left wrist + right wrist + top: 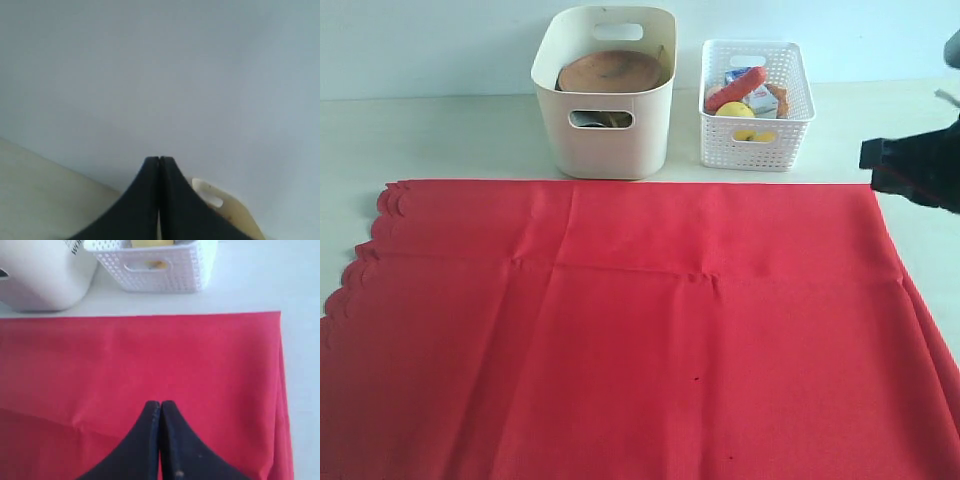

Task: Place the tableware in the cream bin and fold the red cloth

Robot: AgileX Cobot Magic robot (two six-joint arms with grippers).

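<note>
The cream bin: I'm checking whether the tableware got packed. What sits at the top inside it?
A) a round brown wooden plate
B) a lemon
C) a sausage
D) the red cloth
A: the round brown wooden plate lies inside the cream bin, just below its rim.

Across the lower two thirds of the frame, red cloth point(640, 330) spread flat on a pale table point(440, 135), scalloped edge at the left, faint creases through the middle. At upper centre, just beside the cloth's far edge, cream bin point(605, 140), round brown wooden plate point(610, 70) high inside. Right of it, near but apart, white lattice basket point(757, 145) with a lemon point(737, 112) and other foods. At the right edge, black arm part point(920, 165).
</note>
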